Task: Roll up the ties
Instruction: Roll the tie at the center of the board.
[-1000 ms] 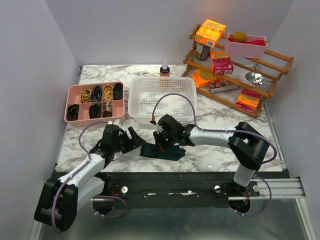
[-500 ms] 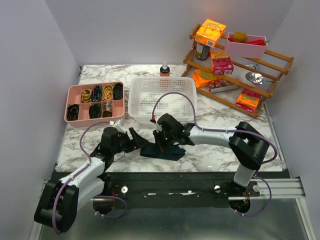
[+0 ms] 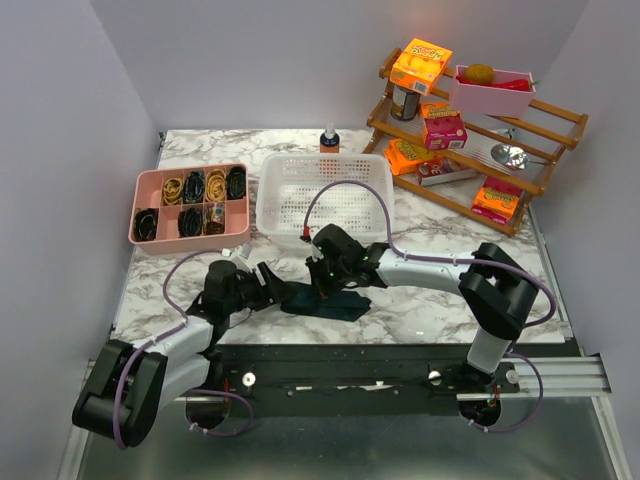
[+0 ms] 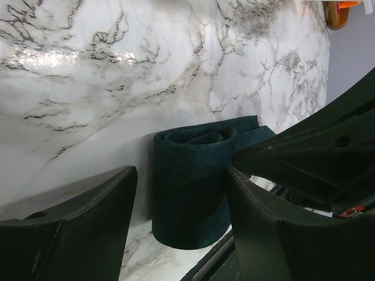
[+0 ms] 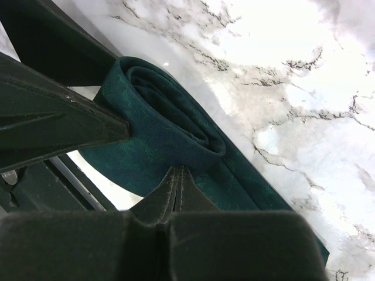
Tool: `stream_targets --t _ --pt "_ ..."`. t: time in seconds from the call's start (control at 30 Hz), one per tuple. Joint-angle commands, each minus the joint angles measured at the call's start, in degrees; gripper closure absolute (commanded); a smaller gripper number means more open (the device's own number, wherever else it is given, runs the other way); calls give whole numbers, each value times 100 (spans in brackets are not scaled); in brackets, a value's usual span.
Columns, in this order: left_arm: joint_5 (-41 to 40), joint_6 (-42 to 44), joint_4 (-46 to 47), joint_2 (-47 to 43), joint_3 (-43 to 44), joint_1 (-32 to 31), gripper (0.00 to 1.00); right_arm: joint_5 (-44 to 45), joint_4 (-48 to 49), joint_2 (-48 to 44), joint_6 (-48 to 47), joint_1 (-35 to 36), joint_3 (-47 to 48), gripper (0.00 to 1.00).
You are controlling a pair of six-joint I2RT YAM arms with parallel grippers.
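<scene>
Noted dark teal tie (image 3: 326, 301) lying on marble worktop (image 3: 430, 245), near its front edge, just before white basket (image 3: 270, 196). Saw one end wound into a loose roll, remainder flat beside it. Recorded left claw (image 4: 181, 175) spread wide, straddling the roll's open end, gap showing at one finger. Recorded right claw (image 5: 177, 170) fully closed, tips together against the roll's outer layer; cannot tell whether fabric pinched.

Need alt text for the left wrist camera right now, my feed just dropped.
A dark teal tie, rolled into a coil, lies on the marble table between the open fingers of the left end effector. A gap shows beside one finger; the other overlaps the roll's edge.
</scene>
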Motion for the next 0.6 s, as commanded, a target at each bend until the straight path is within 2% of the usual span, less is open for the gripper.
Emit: stream_targets --t 0.0,0.17,0.4,0.57 --pt "372 -93 708 302 -189 -6 31 137 -155 138 7 40 10 99" --pt "399 -102 1139 566 -251 -164 31 93 -163 164 24 48 -8 99" --pt "364 -102 1649 1207 -198 -358 40 58 -155 138 33 40 -26 99" --pt "329 -50 1659 1304 -75 -375 57 58 -163 68 33 40 -43 99"
